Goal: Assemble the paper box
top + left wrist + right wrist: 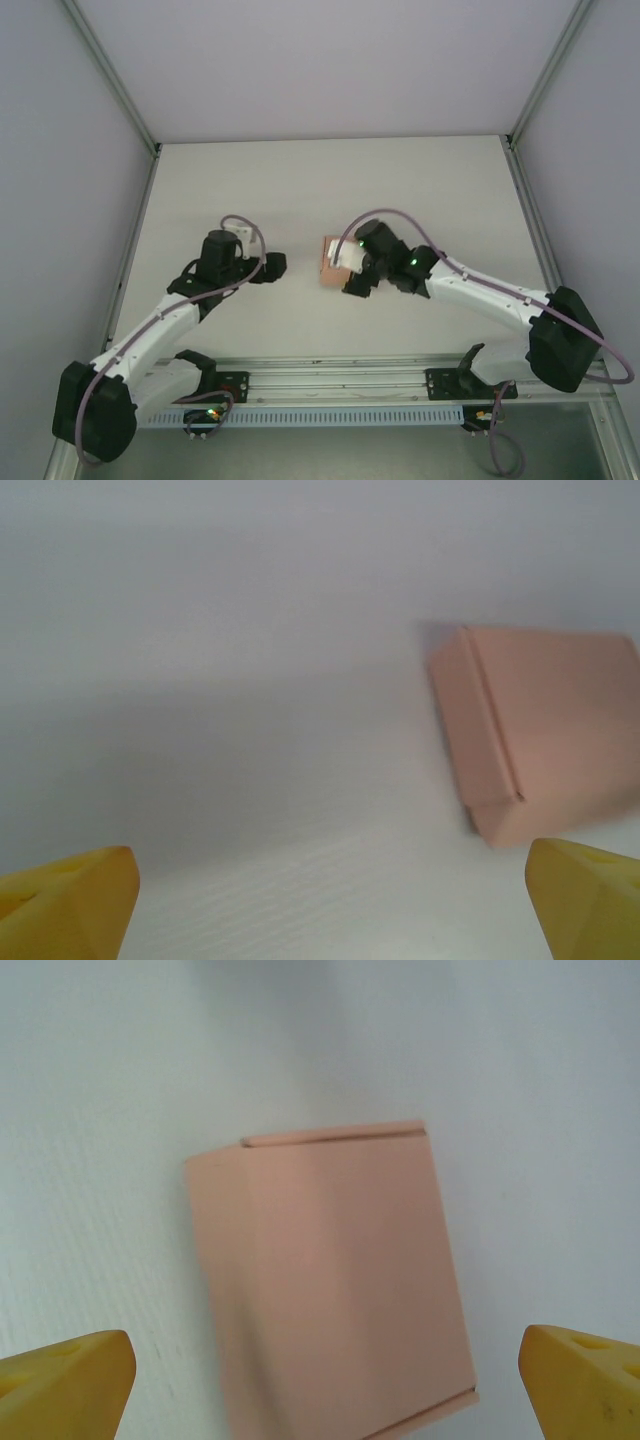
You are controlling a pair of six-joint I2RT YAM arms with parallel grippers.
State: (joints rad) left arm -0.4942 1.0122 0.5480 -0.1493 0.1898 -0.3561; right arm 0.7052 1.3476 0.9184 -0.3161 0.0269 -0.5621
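The paper box (329,262) is a small closed salmon-pink box lying flat on the white table near its middle. My right gripper (352,272) hovers over the box's right side; in the right wrist view the box (330,1280) lies between and beyond the wide-apart yellow fingertips (65,1380), which do not touch it. My left gripper (280,266) stands a little to the left of the box, open, with nothing between its fingers. In the left wrist view the box (540,745) sits ahead at the right, apart from the yellow fingertips (70,900).
Grey walls and metal frame posts (155,150) enclose the table on three sides. A rail with the arm bases (330,385) runs along the near edge. Bare tabletop (330,180) stretches behind the box.
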